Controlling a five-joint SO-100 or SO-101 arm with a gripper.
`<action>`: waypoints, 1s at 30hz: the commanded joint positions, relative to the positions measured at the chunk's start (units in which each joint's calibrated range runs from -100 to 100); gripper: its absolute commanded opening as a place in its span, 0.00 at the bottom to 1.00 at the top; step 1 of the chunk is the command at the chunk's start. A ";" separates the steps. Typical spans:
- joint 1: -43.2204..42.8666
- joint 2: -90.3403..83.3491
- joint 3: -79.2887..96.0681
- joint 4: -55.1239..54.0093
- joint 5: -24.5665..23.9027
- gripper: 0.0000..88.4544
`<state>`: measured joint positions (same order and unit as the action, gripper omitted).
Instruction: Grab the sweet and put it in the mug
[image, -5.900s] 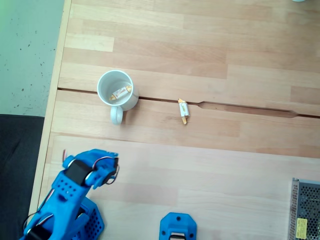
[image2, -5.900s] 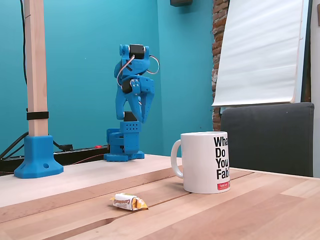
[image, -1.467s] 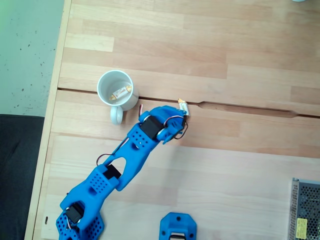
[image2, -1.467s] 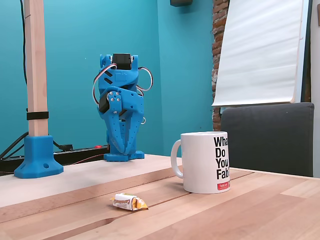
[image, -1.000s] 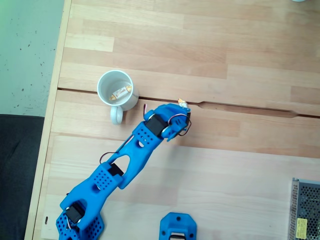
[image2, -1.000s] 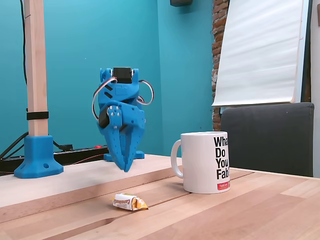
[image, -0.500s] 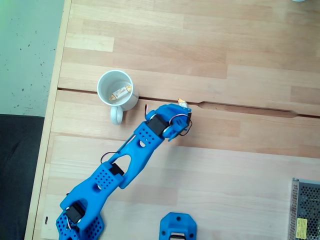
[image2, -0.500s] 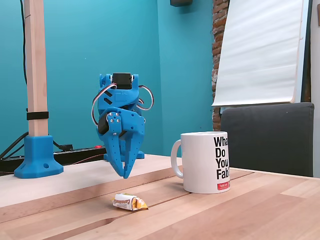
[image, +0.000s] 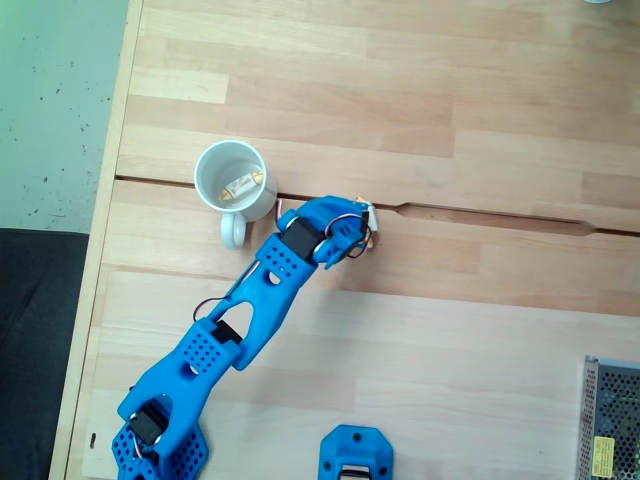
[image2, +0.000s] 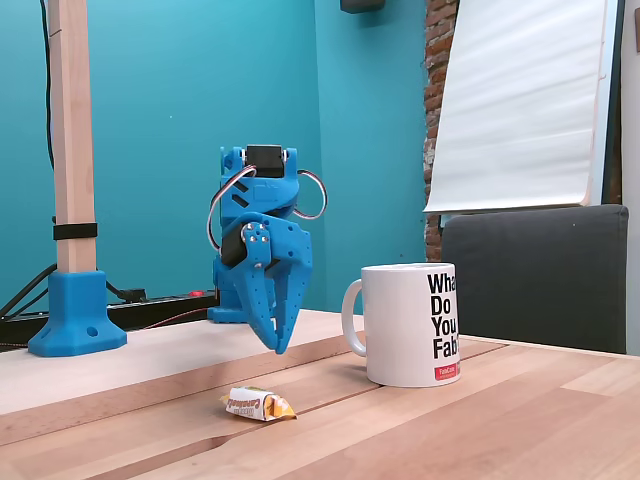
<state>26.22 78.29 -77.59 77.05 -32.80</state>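
Mostly hidden from above: sweet (image: 369, 215) tucked under the blue gripper (image: 356, 228), a sliver of white wrapper peeking out at the fingertips beside the groove (image: 500, 217) in the table (image: 400, 340). Plainer from the low side camera, lying flat on the wood (image2: 258, 404), well below the gripper (image2: 280, 345), whose tips hang pointed down, apart from the wrapper and slightly behind it. Fingers drawn close together in a narrow V, nothing between them (whether fully clenched, cannot tell). Seen from above, a second sweet (image: 244, 184) resting inside the white mug (image: 209, 166), handle turned toward the arm's base; from the side, interior hidden behind the mug wall (image2: 400, 325), black lettering cut off by the curve. Light butcher-block boards, pale floor past the left edge from above, a metal mesh box (image: 611, 420) cropped at the lower right corner. Teal wall (image2: 170, 120) behind, a wooden post (image2: 72, 130) in a blue foot, a white sheet (image2: 525, 100) hanging against brick, a dark chair back (image2: 535, 275) to the right.
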 joint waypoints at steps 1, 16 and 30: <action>-0.15 -0.75 -3.23 -0.84 -0.05 0.00; -0.07 0.62 -3.59 -0.93 -0.05 0.00; -0.07 0.71 -4.12 -0.93 0.29 0.00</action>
<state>26.22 79.93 -78.48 77.05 -32.75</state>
